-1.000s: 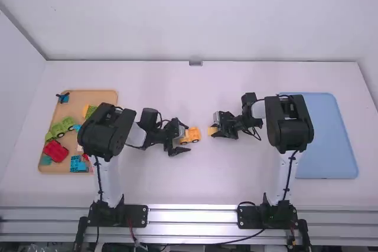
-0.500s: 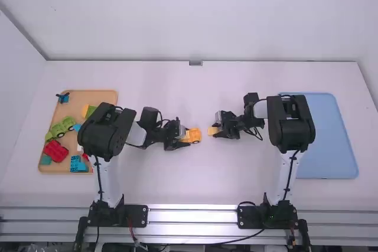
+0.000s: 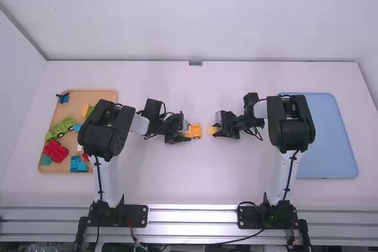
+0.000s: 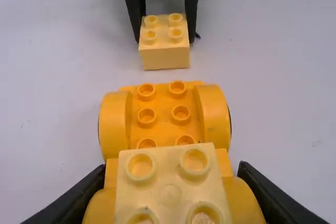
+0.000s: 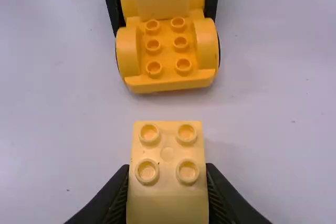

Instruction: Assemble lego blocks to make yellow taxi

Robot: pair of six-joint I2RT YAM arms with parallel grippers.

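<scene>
1. We find the left gripper (image 3: 188,131) closed on the orange wheeled base (image 4: 163,102), one finger against each side of the end nearer the left arm.
2. We record a pale yellow stacked block (image 4: 169,195) on that gripped end, studs up, set between the rounded fenders.
3. We count six bare studs on the base's other end, between its two fenders; this end faces the right gripper (image 3: 215,130).
4. We find the right gripper clamped on a second pale yellow block (image 5: 168,203), a finger on either side, its four studs upward.
5. We note that the second block and the base are near each other but apart, roughly in line, around the middle of the white table (image 3: 207,184). We cannot tell whether either one touches the tabletop.
6. We log a tan tray (image 3: 101,97) by the left arm, bearing a green wheeled piece (image 3: 58,130), a red piece (image 3: 56,152) and a blue block (image 3: 78,164), among others.
7. We log a blue tray (image 3: 326,137) by the right arm.
</scene>
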